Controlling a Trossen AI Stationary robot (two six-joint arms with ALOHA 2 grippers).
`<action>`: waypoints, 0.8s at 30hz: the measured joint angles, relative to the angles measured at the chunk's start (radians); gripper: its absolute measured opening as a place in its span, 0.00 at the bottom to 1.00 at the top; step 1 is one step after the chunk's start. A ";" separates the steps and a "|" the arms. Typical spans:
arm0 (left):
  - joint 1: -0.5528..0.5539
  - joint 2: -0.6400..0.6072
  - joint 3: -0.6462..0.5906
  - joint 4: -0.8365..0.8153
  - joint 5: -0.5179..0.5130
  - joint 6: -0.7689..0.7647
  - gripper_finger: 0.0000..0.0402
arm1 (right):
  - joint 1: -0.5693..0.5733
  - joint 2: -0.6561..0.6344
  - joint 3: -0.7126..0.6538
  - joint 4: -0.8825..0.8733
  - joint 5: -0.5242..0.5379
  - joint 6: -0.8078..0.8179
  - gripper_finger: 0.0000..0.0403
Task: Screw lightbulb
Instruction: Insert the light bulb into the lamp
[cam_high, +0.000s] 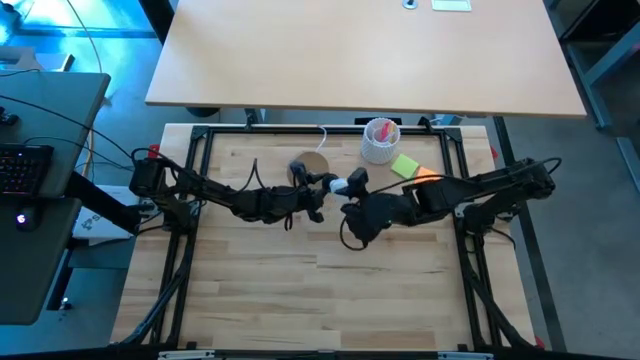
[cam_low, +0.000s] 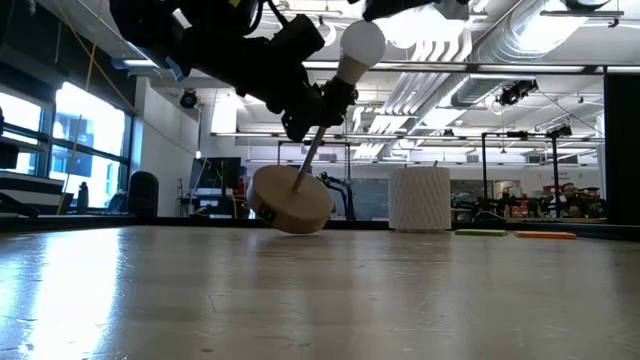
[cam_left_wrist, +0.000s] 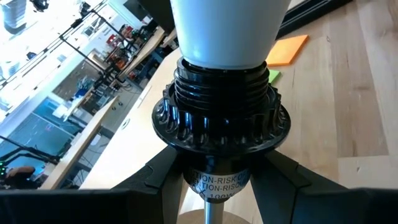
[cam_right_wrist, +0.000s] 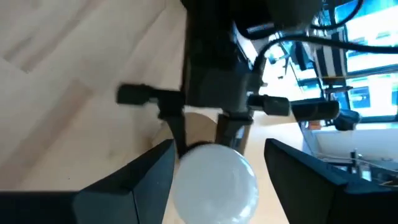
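Bulb (cam_low: 361, 42) is seated in black socket (cam_left_wrist: 222, 115), raised above the table (cam_high: 300, 280) near its far middle. Socket's stem is gripped by left gripper (cam_left_wrist: 217, 186); wooden disc (cam_low: 291, 199) is tilted, 1 edge on the tabletop. Right gripper (cam_right_wrist: 214, 180) is open just above the bulb's globe, its 2 fingers (cam_right_wrist: 146, 180) not yet around it. White cup (cam_high: 380, 140) stands behind, well apart.
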 joint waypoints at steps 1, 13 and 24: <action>0.000 0.000 0.000 -0.001 0.000 0.000 0.36 | -0.006 0.000 0.000 0.000 0.000 -0.011 0.61; 0.000 0.000 0.000 0.002 0.022 -0.001 0.36 | -0.085 0.008 0.000 -0.031 -0.065 0.160 0.61; 0.000 0.000 0.000 0.012 -0.005 -0.028 0.36 | -0.090 0.008 0.000 0.016 0.027 0.700 0.52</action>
